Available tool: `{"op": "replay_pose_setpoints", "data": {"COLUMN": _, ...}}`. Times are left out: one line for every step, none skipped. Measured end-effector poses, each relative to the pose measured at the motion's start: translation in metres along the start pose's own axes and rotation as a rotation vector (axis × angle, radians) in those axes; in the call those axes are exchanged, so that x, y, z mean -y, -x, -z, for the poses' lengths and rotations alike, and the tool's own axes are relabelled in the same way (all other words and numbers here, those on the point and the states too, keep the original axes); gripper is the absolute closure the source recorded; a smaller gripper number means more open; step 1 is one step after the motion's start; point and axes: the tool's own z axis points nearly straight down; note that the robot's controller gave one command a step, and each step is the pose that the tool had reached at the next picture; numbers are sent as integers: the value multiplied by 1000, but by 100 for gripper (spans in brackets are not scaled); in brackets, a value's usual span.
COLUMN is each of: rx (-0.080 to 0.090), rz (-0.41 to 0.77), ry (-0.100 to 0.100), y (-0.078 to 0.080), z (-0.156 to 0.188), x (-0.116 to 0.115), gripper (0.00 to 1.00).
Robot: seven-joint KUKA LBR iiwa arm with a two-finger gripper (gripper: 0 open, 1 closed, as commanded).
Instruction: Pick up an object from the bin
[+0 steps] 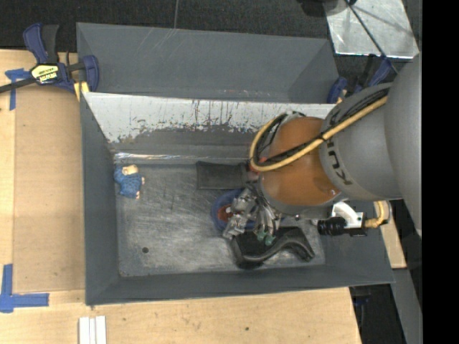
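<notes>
the grey metal bin point(99, 213) lies open under the camera, its floor scuffed and its far wall streaked with dark marks. the arm point(373, 149) comes in from the right, and its wrist carries a rounded orange cover point(294, 170) with a yellow cable point(344, 117) looped over it. below the cover the gripper point(242, 218) is down near the bin's floor, a little right of the middle and towards the near wall. its metal parts sit in a tight cluster, seen from above and partly under the cover, so whether the pincer is apart, together or clamped on anything cannot be told. just to the left of the gripper, touching it or partly under it, lies a blue round thing point(219, 208) with a red patch on it; this is the thing nearest the gripper, on the floor near the middle of the bin. just beside the gripper on the near side lies a black curved thing point(276, 249), bent like a strap, close to the near wall. a dark flat rectangle point(219, 175) lies on the floor beyond the gripper, towards the far wall. well apart from all this, by the left wall, lies a small blue toy figure point(129, 183) with a pale head. a dark speck point(145, 249) marks the floor near the left front corner.
</notes>
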Motion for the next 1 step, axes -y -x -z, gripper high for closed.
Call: {"op": "replay_pose_setpoints", "data": {"rx": -24, "rz": -44, "ry": -15, "y": 9, "z": 158, "x": -5, "gripper": 100}}
